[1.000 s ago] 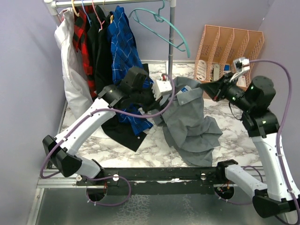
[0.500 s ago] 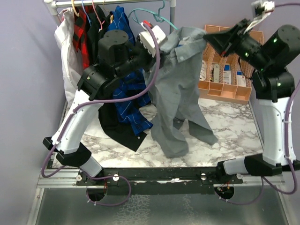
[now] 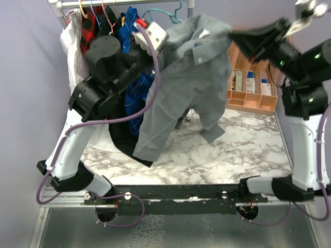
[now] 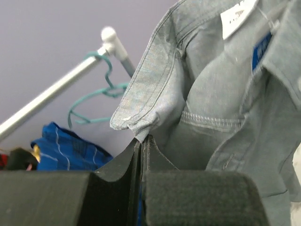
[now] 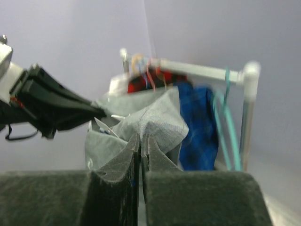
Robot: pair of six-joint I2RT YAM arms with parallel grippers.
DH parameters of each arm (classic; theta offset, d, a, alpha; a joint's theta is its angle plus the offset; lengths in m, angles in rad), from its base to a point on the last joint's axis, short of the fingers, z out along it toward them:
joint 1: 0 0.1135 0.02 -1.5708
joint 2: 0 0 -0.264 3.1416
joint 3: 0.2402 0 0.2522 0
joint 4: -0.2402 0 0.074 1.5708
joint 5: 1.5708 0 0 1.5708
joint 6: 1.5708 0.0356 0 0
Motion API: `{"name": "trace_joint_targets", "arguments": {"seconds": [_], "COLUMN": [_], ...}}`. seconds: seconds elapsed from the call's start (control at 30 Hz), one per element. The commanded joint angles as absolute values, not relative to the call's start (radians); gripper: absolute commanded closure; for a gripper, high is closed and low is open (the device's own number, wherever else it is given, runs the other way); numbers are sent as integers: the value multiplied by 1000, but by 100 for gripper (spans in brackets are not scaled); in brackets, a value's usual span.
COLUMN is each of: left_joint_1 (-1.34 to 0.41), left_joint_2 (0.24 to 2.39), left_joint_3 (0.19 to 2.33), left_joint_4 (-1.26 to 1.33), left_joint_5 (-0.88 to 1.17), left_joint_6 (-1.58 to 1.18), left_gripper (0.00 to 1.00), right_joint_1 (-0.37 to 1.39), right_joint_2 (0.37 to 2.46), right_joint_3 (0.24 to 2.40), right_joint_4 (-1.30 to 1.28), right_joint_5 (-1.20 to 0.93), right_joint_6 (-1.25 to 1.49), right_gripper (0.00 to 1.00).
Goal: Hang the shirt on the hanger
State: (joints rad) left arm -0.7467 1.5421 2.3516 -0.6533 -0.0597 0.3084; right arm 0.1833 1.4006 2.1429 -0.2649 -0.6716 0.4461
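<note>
The grey shirt (image 3: 191,67) hangs in the air, stretched by its shoulders between both grippers, sleeves and tail dangling over the marble table. My left gripper (image 3: 169,41) is shut on the left collar and shoulder edge (image 4: 141,127); the neck label (image 4: 237,16) shows above. My right gripper (image 3: 234,35) is shut on a peak of grey cloth (image 5: 155,120) at the other shoulder. The teal hanger (image 3: 161,12) hangs by its hook on the rail just behind the shirt's top; it also shows as the hanger (image 4: 89,101) left of the collar and the hanger (image 5: 225,132) right of the cloth.
The rail (image 3: 103,4) carries a white garment (image 3: 72,44), a red-and-black plaid shirt (image 3: 90,28), a dark garment and a blue plaid shirt (image 3: 130,31). An orange desk organiser (image 3: 253,77) stands at the back right. The rail's upright post (image 3: 191,10) is behind the shirt.
Both arms have risen from low over the table to rail height, lifting the shirt off the marble. It now hangs spread between them, close in front of the teal hanger.
</note>
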Motion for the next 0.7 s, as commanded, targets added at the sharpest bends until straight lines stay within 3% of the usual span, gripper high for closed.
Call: {"name": "trace_joint_targets", "arguments": {"seconds": [0.0,0.13,0.33,0.43,0.67], "left_joint_1": [-750,-749,-754,-755,-762], "left_joint_2": [1426,1339,1355,1403,1471], "left_joint_3": [1925,1542,1214,1104,1108], "left_joint_4": [-607,-476,-312,-232,-243], "left_joint_5": [-109,-90,-36,-34,67], "left_joint_6": [280,180,56,29,0], "left_gripper": [100,100,100,100,100], "right_joint_1": [183,183,183,183,183], "right_joint_2": [1158,928,673,569,478], "right_joint_3": [1635,1288,882,712,618], "right_joint_4": [-219,-383,-512,-526,-659], "right_joint_5": [-689,-577,-532,-508,-404], "right_joint_6": [448,385,568,652,653], "right_gripper": [99,99,99,99,99]}}
